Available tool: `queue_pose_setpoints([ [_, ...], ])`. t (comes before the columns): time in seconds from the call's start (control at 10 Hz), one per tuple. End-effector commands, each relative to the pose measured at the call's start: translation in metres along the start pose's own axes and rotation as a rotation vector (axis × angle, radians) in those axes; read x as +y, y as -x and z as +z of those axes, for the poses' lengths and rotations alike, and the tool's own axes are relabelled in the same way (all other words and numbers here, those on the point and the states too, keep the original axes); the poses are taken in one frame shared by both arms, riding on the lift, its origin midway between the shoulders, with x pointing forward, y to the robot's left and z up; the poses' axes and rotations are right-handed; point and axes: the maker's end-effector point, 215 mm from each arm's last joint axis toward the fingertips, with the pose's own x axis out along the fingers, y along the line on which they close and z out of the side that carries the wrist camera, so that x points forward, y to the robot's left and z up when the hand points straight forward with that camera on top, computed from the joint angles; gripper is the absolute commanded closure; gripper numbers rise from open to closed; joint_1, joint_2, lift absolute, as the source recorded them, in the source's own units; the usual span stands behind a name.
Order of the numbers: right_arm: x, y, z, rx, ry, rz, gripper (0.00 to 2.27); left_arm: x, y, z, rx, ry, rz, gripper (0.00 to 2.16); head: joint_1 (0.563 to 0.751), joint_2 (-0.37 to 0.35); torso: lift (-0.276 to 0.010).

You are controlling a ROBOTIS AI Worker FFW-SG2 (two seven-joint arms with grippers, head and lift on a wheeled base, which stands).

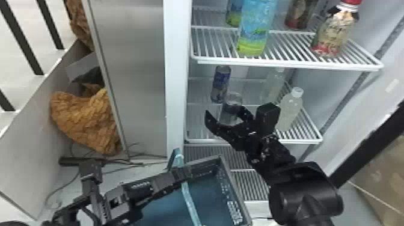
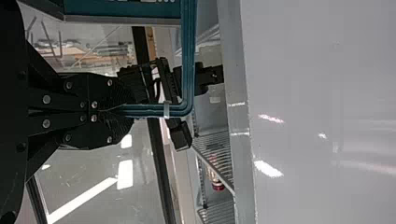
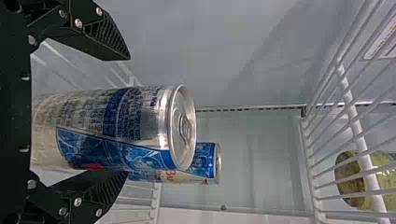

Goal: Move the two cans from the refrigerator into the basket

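Loading of cans at an open refrigerator (image 1: 175,90). The near can (image 3: 116,130) stands upright on the lower shelf (image 1: 254,140), between the widely parted fingers of the right gripper (image 3: 127,114); it does not appear clamped, though whether either finger touches it cannot be told. The far can (image 1: 221,81) stands upright on the same shelf, farther in and just beside the first. The left gripper (image 2: 120,109) is closed upon the teal handle (image 2: 188,56) of the basket (image 1: 236,189), which lies low in front of the refrigerator. Handling (judged): each can is probably full and of moderate weight, its metal wall smooth, somewhat slippery if chilled and damp, stiff under even pressure but liable to dent under a hard pinch. The suitable hold is about the middle of the straight body, one finger on each side — clear of the narrowed rim and of the pull tab. The next move calls for closing on the near can, then a level lift out past the far can, which a careless swing could topple. Count: two cans, both in the refrigerator; one basket with one handle; two grippers; six bottles (image 1: 257,27) — four on the upper shelf (image 1: 288,63), two on the lower.
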Motion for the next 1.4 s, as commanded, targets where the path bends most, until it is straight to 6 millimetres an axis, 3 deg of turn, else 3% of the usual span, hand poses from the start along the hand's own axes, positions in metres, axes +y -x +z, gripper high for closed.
queue_pose_setpoints([
  [0.0, 0.0, 0.0, -0.003, 0.006, 0.002, -0.002, 0.25, 0.0, 0.0, 0.0, -0.002, 0.0, -0.001, 1.21, 0.695, -0.117, -0.219],
  [0.1, -0.003, 0.0, -0.007, 0.021, -0.005, -0.006, 0.48, 0.0, 0.0, 0.0, -0.002, 0.0, -0.001, 1.21, 0.695, -0.115, -0.219],
  [0.2, -0.006, 0.002, -0.007, 0.021, -0.004, -0.013, 1.08, 0.0, 0.0, 0.0, -0.002, 0.0, -0.001, 1.21, 0.695, -0.116, -0.219],
  [0.3, -0.01, 0.006, -0.006, 0.019, 0.009, -0.028, 1.28, 0.0, 0.0, 0.0, -0.002, 0.0, -0.001, 1.21, 0.695, -0.119, -0.219],
  [0.7, -0.016, 0.019, 0.0, 0.001, 0.017, -0.048, 1.28, 0.0, 0.001, 0.0, -0.001, 0.0, 0.001, 1.21, 0.695, -0.136, -0.219],
  [1.3, 0.002, 0.075, 0.028, -0.03, -0.035, -0.038, 1.28, 0.001, 0.001, 0.001, 0.0, -0.001, 0.004, 1.21, 0.695, -0.155, -0.219],
])
